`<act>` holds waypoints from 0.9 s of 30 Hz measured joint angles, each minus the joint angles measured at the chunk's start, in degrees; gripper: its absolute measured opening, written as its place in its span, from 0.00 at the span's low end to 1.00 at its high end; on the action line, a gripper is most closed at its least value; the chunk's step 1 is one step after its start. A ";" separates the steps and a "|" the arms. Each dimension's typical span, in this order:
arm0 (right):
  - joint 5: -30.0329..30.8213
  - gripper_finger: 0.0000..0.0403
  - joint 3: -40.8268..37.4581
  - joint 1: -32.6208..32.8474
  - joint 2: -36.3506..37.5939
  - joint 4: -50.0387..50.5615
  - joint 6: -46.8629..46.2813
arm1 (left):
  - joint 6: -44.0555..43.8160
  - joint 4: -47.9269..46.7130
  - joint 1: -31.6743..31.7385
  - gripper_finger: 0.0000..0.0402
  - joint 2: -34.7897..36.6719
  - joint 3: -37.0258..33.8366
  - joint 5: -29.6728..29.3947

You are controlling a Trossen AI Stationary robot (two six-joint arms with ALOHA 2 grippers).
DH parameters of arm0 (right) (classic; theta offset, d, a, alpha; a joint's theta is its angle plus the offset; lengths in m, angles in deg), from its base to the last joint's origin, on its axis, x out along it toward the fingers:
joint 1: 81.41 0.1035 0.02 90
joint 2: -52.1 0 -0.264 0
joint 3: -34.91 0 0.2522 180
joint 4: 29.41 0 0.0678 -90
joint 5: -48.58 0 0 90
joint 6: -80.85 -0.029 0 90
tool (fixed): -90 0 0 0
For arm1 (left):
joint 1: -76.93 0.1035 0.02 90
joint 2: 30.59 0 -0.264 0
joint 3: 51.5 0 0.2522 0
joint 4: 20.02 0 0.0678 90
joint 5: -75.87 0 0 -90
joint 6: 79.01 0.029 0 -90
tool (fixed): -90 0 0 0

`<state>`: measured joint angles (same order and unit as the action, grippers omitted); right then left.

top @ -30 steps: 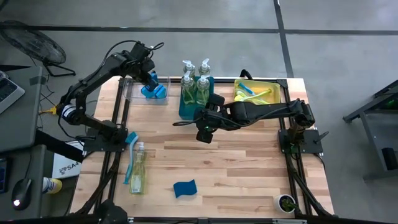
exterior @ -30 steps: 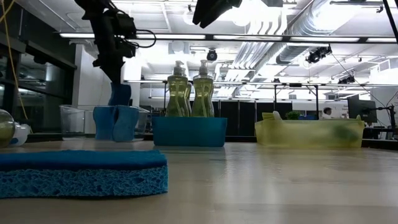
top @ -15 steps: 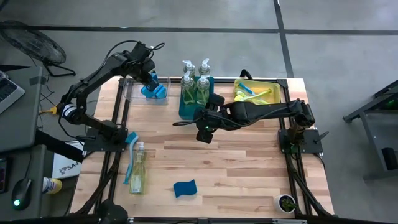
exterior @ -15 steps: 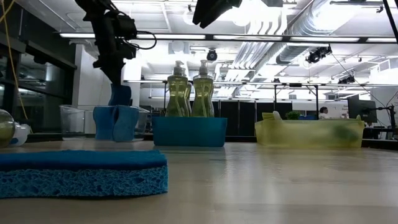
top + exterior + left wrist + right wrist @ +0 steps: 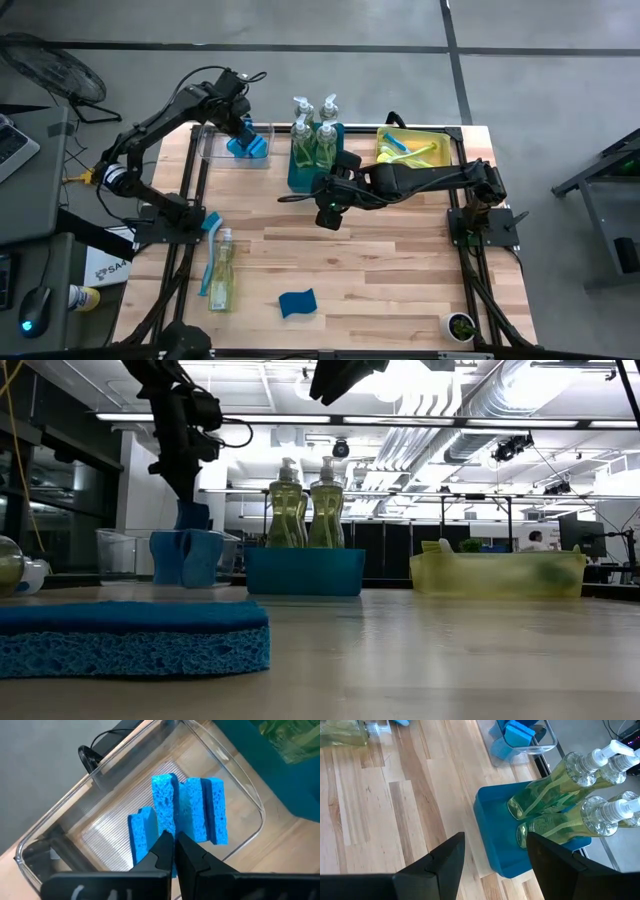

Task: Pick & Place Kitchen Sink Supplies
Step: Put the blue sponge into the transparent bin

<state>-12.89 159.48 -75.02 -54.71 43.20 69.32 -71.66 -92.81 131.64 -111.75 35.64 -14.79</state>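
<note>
- High view: left gripper (image 5: 243, 128) sits over the clear bin (image 5: 212, 150) at the far-left of the table, fingers pinched fully together, a blue sponge between them. Blue sponges (image 5: 248, 146) stand on edge in that bin, directly under the tips.
- Left wrist view: closed fingertips (image 5: 172, 851) point down between the upright sponges (image 5: 187, 817); three slabs side by side plus a shorter one (image 5: 141, 831) beside them. Looks like a grip still held, drop-off not yet made.
- Key relation for next move: loose sponge (image 5: 297, 301) lies flat at the near edge, centre-left, well apart from both arms; long axis runs roughly left-right, slightly tilted. Left arm is on the closer side, so prob. its pick; it needs to release its sponge and lift clear of the bin wall first.
- Also left to place: soap bottle (image 5: 220, 273) lying on its side at near-left, long axis near-far, w/ a blue brush (image 5: 209, 236) just beside it.
- Right gripper (image 5: 326, 211) hovers mid-table, just near of the teal bin (image 5: 300, 176) holding upright soap bottles (image 5: 315, 135); right wrist view shows jaws about half apart, empty.
- Yellow bin (image 5: 434, 140) far-right holds brushes.
- Vs 1 s ago: left arm's upper links shifted a little, wrist sinking slightly in the low view; right arm and all objects unchanged.
</note>
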 joint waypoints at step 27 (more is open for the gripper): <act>0.02 0.51 0.00 0.02 0.00 -0.04 -0.01 | -2.52 0.60 -0.12 0.00 -0.43 -1.51 1.45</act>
<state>-12.87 159.48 -74.99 -54.71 43.16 69.32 -74.18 -92.22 131.52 -112.18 34.13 -13.35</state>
